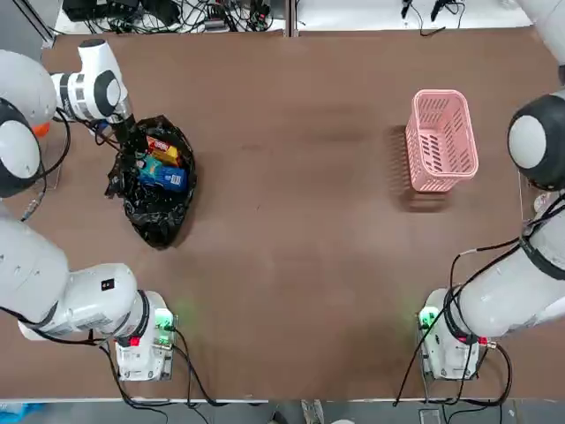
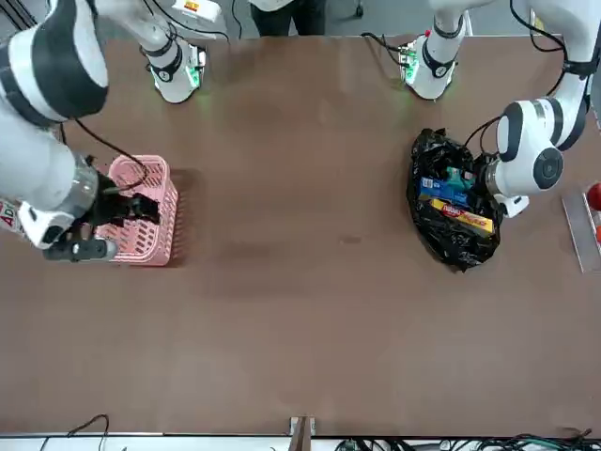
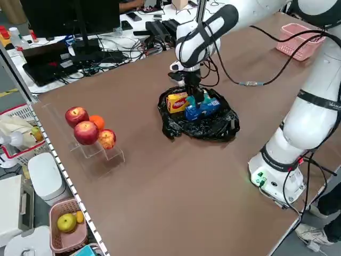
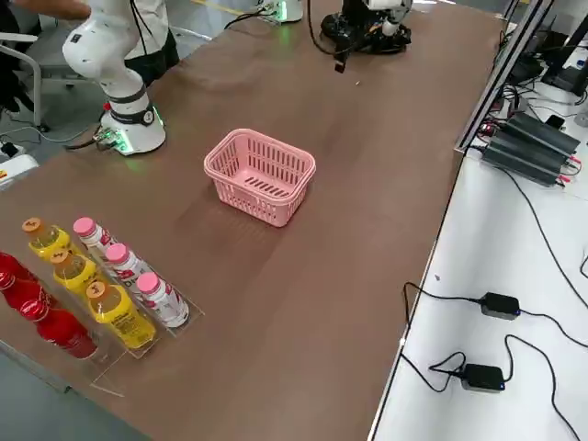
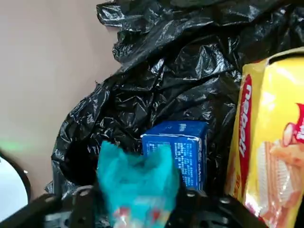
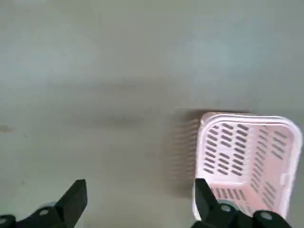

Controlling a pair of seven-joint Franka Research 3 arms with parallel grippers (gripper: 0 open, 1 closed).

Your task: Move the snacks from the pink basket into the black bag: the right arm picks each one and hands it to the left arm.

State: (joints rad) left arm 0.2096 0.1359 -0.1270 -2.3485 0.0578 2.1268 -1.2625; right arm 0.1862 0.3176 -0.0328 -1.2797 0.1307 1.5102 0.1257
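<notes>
- The left gripper (image 5: pixel 137 209) sits at the mouth of the glossy black plastic bag (image 1: pixel 159 216), jaws part open around the small teal packet (image 5: pixel 135 183); a firm hold cannot be told.
- The blue packet (image 1: pixel 166 177) and yellow packet (image 1: pixel 164 150) lie inside; all look light, crinkly and slippery, best pinched at an edge.
- The right gripper (image 6: pixel 137 202) hangs wide open and empty beside the pink lattice plastic basket (image 1: pixel 440 141), which stands empty on the brown surface (image 1: pixel 300 230).

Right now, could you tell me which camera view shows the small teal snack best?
The left wrist view: the teal snack fills the foreground beside the blue packet. Top, front and left side views show only a small teal patch in the black bag; the right side view shows none.
</notes>
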